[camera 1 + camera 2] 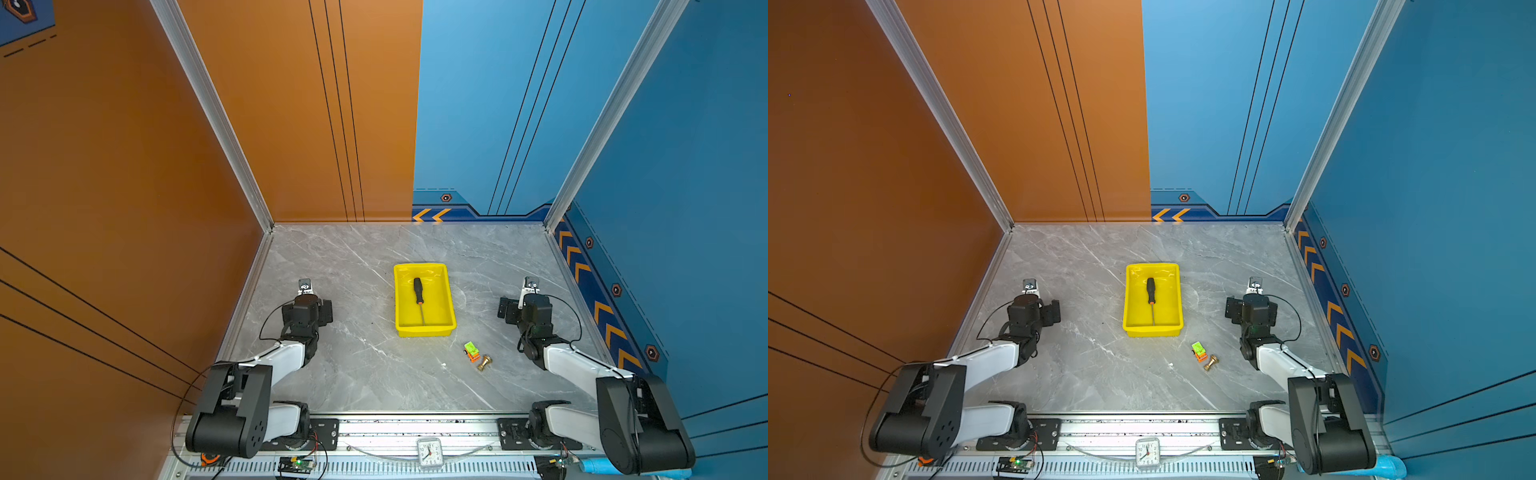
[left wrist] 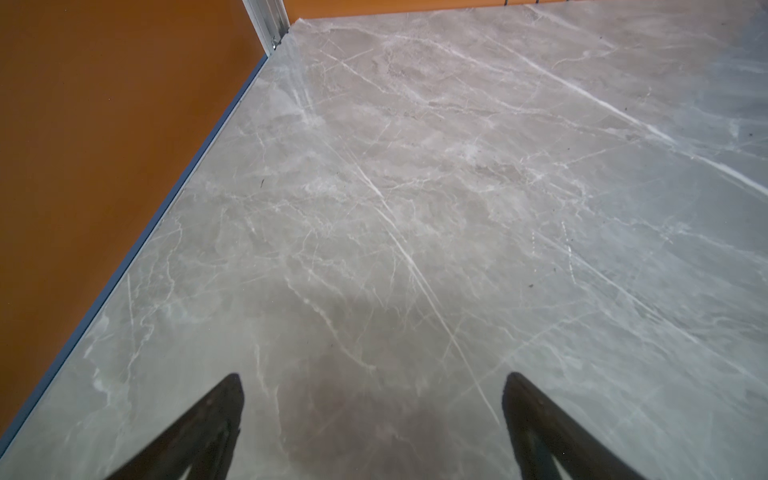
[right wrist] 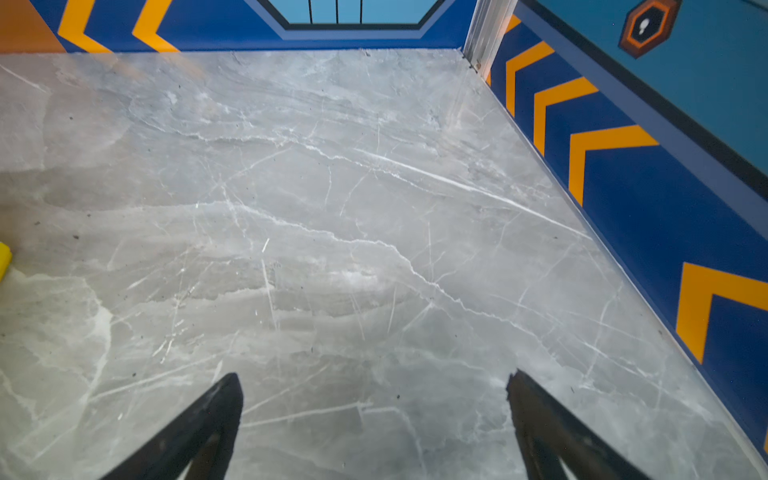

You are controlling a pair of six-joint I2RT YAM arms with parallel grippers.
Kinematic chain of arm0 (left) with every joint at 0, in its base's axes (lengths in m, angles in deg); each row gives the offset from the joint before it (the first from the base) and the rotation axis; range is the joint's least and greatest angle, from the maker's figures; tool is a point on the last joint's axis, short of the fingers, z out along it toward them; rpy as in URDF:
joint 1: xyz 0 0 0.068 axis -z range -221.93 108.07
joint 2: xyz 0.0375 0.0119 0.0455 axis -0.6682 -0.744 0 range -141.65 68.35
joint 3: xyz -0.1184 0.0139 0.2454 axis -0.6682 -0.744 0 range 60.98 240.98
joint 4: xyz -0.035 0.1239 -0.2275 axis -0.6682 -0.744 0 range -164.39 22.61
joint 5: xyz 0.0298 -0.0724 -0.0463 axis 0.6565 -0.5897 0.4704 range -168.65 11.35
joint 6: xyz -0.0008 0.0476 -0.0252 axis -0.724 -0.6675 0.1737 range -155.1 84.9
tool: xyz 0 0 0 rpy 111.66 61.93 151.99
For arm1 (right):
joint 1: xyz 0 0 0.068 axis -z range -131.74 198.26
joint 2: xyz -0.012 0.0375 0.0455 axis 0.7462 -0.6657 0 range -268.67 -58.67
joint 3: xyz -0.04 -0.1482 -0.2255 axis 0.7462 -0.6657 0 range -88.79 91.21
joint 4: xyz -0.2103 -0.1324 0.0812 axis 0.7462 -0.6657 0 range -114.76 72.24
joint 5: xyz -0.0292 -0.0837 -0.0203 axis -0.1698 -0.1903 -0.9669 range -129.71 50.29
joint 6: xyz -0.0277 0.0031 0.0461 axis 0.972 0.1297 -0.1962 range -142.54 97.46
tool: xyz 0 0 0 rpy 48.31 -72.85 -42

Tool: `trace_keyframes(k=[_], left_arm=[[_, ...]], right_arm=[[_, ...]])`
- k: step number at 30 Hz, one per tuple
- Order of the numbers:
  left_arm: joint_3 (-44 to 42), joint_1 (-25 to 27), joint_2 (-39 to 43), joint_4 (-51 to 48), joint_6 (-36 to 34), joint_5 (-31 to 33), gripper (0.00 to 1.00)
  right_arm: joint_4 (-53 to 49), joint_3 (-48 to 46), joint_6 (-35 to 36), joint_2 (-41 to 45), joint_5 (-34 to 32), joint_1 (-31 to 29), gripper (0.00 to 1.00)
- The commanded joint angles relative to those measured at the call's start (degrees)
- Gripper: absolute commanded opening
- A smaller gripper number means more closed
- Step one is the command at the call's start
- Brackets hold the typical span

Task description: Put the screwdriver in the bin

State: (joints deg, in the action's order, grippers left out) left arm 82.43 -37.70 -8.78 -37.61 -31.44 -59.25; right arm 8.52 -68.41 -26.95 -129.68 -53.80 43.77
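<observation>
The screwdriver [image 1: 419,297] lies flat inside the yellow bin [image 1: 423,332] in both top views. Its black handle is toward the far end, its orange collar sits about midway, and the thin shaft runs toward the near wall. The view is too small to show whether the tip touches that wall. The whole length sits within the rim, nothing hanging over. The bin rests on the marble worktop [image 1: 357,374], roughly midway between the two arms.

The left tool [image 2: 372,386] has its jaws wide apart over bare worktop beside the orange wall, with nothing between them. The right tool [image 3: 374,386] is likewise spread and empty. A sliver of yellow at the edge of its wrist view is probably a corner of the bin. Both arms are folded back at their own sides, well apart from the bin.

A small green-and-orange toy [image 1: 471,351] and a brass fitting [image 1: 484,362] lie just beside each other on the worktop, nearer than the bin, and are no part of the job.

By my reading the placing step is finished and the task looks complete. The next move calls only for keeping both arms clear, so that neither knocks the bin nor disturbs the screwdriver.
</observation>
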Motion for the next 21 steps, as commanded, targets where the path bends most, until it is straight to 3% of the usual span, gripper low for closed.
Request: trace_keyframes(k=[1,4,7,12,15,18,21], left_arm=[[2.0,-1.11,-3.31,10.84,-2.08,-2.74,0.98],[2.0,-1.57,-7.58,15.24,-2.21,-3.35,0.98],[1.16,-1.85,-10.96,20.1,-2.57,-5.03,0.98],[-0.22,-1.87,-12.33,23.78,-3.11,-5.89,0.98],[-0.2,-1.86,-12.29,23.75,-3.1,-5.83,0.98],[-0.23,-1.77,-12.22,23.81,-3.15,-5.73,0.98],[-0.26,-1.72,-12.22,23.83,-3.19,-5.64,0.98]], right_arm=[[10.53,-1.39,0.79,-1.22,0.32,-0.68,1.0],[23.91,-3.92,0.85,-5.79,-0.52,0.0,1.0],[30.18,-4.16,0.52,-11.34,-0.61,1.08,1.0],[35.73,-5.54,0.74,-14.69,-1.58,0.65,1.0],[39.4,-5.42,-0.75,-18.36,-5.86,0.71,1.0],[28.94,-1.77,-2.73,-16.52,-6.29,1.65,1.0],[28.98,-0.66,-1.25,-17.67,-7.39,0.45,1.0]])
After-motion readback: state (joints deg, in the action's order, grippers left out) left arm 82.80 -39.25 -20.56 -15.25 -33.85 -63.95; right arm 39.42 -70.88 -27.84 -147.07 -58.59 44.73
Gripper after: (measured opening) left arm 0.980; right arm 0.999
